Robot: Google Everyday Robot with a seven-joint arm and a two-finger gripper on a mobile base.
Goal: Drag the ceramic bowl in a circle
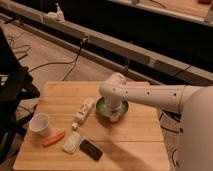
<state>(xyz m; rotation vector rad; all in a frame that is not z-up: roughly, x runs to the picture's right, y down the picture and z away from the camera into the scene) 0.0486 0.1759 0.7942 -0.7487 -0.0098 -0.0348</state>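
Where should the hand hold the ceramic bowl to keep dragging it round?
On the rim, from above. The ceramic bowl is shallow and wide, sitting upright on the table, so only its thin wall can be pinched. The hand is already down at the near edge; that spot probably works, with the white bottle close on the left.

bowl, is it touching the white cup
No, the bowl sits under the pincer mid-table, while the cup stands apart near the left edge.
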